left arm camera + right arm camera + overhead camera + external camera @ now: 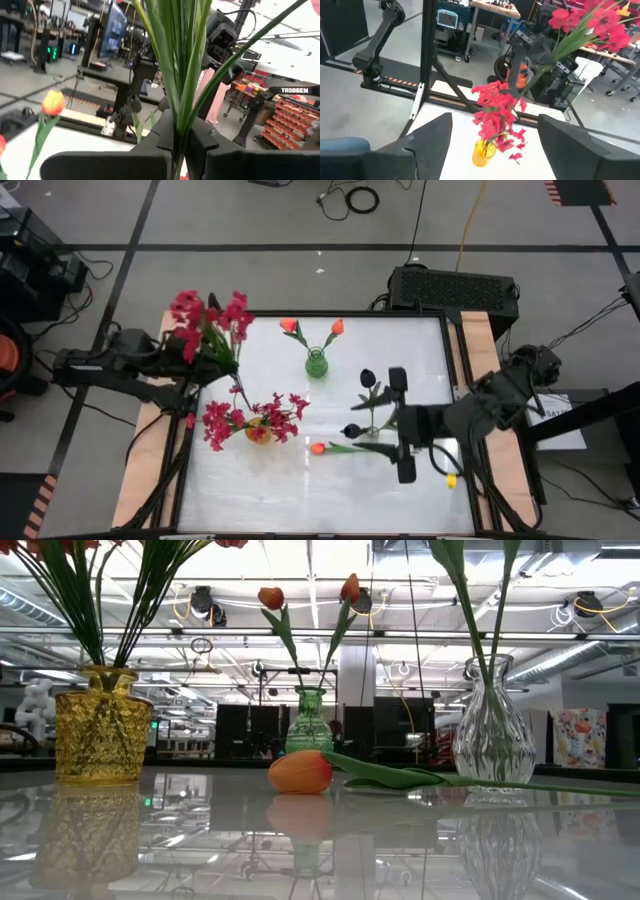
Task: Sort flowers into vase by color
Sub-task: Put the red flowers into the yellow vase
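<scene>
My left gripper point(203, 352) is at the table's far left, shut on a crimson-pink spray point(212, 318). A yellow vase point(258, 432) at mid-left holds more crimson-pink sprays point(495, 107). The green vase point(316, 364) holds two orange tulips by their stems. Black blooms point(367, 378) stand in the clear vase point(492, 725). One orange tulip point(300, 772) lies flat on the table in front of it. My right gripper point(401, 426) hovers open just right of the clear vase, nothing between its fingers point(432, 137). My left gripper pinches the spray's green stems point(181, 131) between its two fingers, coming about level from the table's left side. The stems stand up past the fingers with the blooms above. The spray is lifted clear of the table.
A black box point(455, 288) sits beyond the far right corner, and wooden strips point(140, 480) line both sides of the white tabletop. A small yellow thing point(451, 479) hangs on my right arm's cable near the right edge. The near third of the tabletop point(300, 500) is bare.
</scene>
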